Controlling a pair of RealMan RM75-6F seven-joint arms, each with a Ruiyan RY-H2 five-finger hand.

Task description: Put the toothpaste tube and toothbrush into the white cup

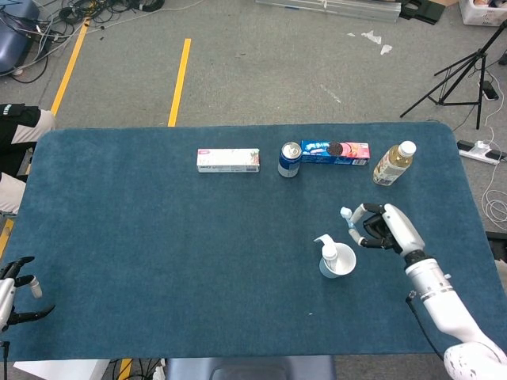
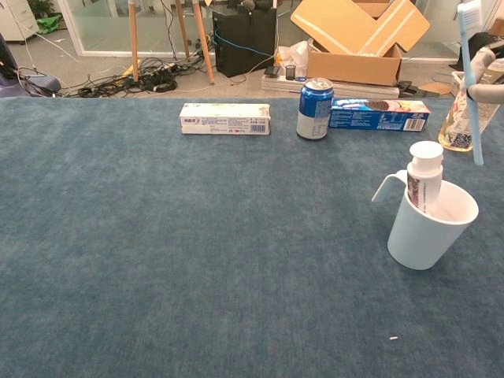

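Observation:
The white cup (image 1: 343, 262) (image 2: 429, 228) stands right of the table's middle, with the toothpaste tube (image 1: 329, 256) (image 2: 424, 176) upright inside it, cap up. My right hand (image 1: 386, 228) (image 2: 489, 82) hovers just right of and above the cup, pinching the blue toothbrush (image 1: 349, 218) (image 2: 470, 79). In the chest view the brush hangs nearly vertical, bristle head up, its lower end above the cup's right rim. My left hand (image 1: 16, 289) hovers at the table's near left corner, fingers spread and holding nothing.
Along the far side lie a toothpaste box (image 1: 228, 160) (image 2: 224, 119), a blue can (image 1: 290, 159) (image 2: 315, 108), a cookie box (image 1: 335, 152) (image 2: 379, 115) and a drink bottle (image 1: 394, 164) (image 2: 461, 118). The bottle stands just behind my right hand.

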